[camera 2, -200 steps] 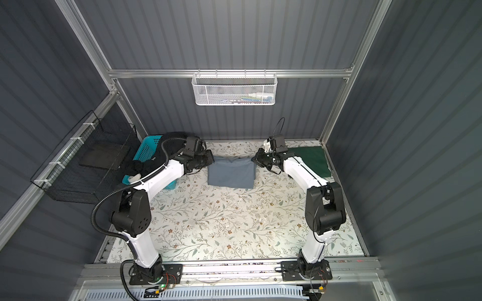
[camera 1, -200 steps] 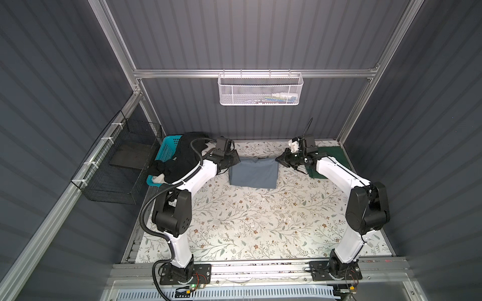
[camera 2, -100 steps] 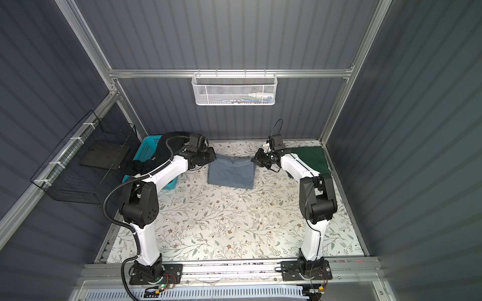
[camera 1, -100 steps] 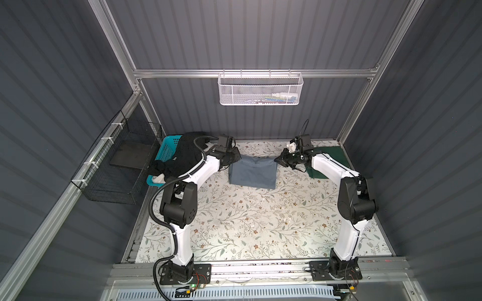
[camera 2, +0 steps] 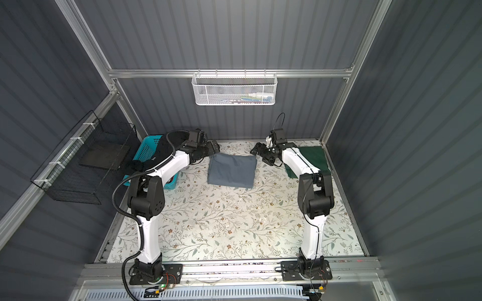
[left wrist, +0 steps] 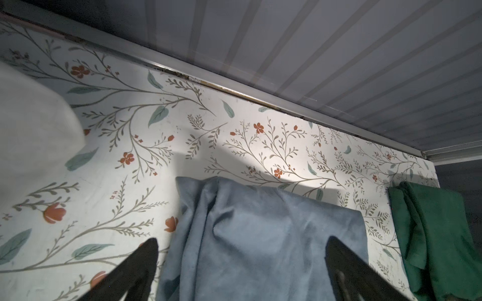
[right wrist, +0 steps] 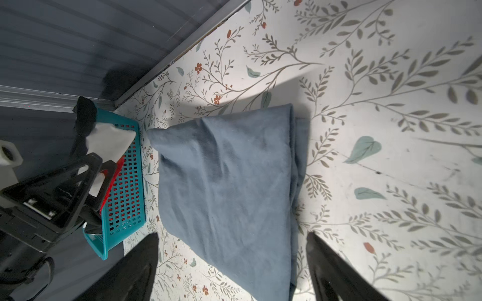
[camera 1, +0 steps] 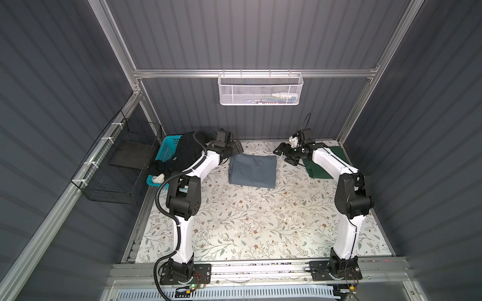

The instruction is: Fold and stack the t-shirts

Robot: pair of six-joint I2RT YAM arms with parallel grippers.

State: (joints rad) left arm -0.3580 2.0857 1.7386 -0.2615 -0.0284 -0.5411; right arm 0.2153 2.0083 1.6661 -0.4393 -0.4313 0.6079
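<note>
Slate blue-grey t-shirt [camera 1: 252, 170] [camera 2: 232, 170]: lies folded in a rough rectangle at the far middle of the floral bench [camera 1: 260, 221], held by nothing.

Left pincer [camera 1: 234, 151] [camera 2: 214, 149]: hangs at the shirt's far left corner, spread wide. In the left wrist view [left wrist: 241, 250], frames the blue cloth [left wrist: 260, 234] between its two dark fingers, pinching none of it.

Right pincer [camera 1: 284, 156] [camera 2: 260, 155]: sits at the far right corner, likewise spread. In the right wrist view [right wrist: 232, 235], shows the shirt [right wrist: 227, 182] lying loose beyond the parted fingers.

Dark green t-shirt [camera 1: 319, 170] [left wrist: 438, 234]: rests folded at the far right of the bench, partly under the right arm.

Turquoise basket [camera 1: 167, 148] [right wrist: 125, 182]: stands at the far left with a black t-shirt [camera 1: 186, 151] draped over it.

Against a second ago: same far corners for both pincers and the same spot for the blue-grey shirt, but jaws then drawn tight at the cloth and now parted. Right elbow now nearer the middle.
</note>
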